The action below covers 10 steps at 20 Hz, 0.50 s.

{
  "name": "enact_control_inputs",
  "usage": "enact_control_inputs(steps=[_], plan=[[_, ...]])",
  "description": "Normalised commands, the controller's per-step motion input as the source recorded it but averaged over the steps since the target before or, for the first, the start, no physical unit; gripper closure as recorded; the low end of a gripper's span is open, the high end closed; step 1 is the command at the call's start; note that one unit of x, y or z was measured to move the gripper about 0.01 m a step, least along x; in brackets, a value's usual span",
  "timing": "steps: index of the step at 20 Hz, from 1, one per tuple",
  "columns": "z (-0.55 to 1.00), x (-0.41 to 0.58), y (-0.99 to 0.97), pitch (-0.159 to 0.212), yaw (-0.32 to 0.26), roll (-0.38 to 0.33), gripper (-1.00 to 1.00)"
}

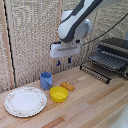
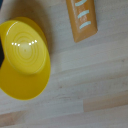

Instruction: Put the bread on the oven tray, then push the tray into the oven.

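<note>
Hovering above the bread point(image 1: 67, 86), the clamp point(image 1: 63, 62) carries nothing, its blue tips spread apart. The bread lies just beside the yellow bowl point(image 1: 59, 93), on the bowl's oven point(image 1: 114, 56) side. It looks light and soft, best pinched gently across its narrow width. Both views show its pale score marks; only the exterior view shows the oven pan point(image 1: 98, 71).

bread point(image 1: 67, 86) beside bowl point(image 1: 58, 94)
</note>
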Motion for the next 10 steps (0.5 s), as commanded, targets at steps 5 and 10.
enact_control_inputs(steps=[5,10], plan=[[-0.43,-0.045,-0.08,0.036,0.069,-0.020,-1.00],[-0.42,-0.004,-0.07,0.018,0.067,-0.061,-1.00]])
